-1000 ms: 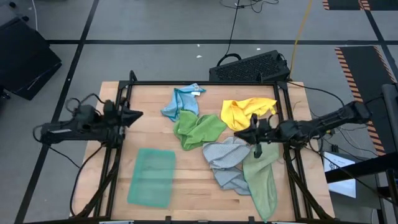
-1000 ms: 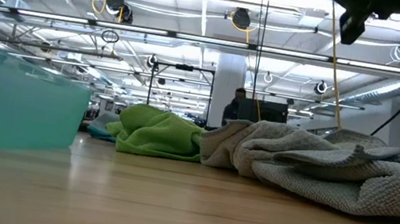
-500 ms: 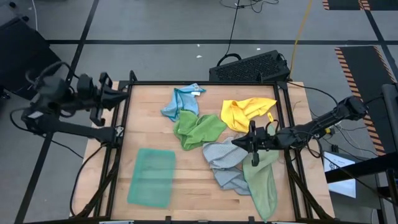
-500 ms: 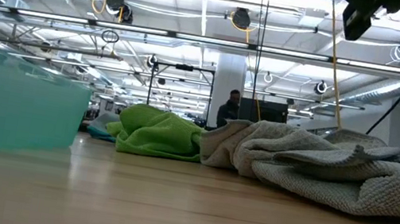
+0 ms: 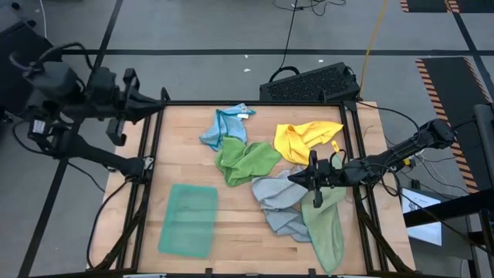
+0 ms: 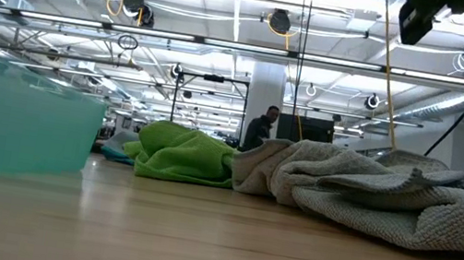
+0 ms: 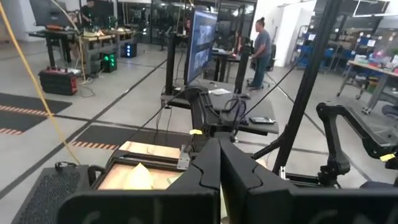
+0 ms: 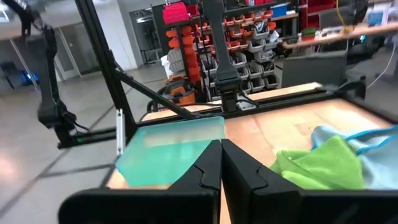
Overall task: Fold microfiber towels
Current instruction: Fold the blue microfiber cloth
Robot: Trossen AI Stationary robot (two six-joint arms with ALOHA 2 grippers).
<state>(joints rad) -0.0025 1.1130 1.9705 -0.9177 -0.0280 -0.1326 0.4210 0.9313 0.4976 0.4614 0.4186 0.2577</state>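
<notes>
A black case [image 5: 312, 83] lies on the floor just beyond the wooden table [image 5: 185, 147] — a yellow cable [image 5: 373, 35] trails nearby; a person [image 7: 260, 45] stands farther off.

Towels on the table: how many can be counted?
5. Light blue towel at the far middle; bright green towel beside it; yellow towel; grey towel; sage towel at right. More may lie under the pile.
</notes>
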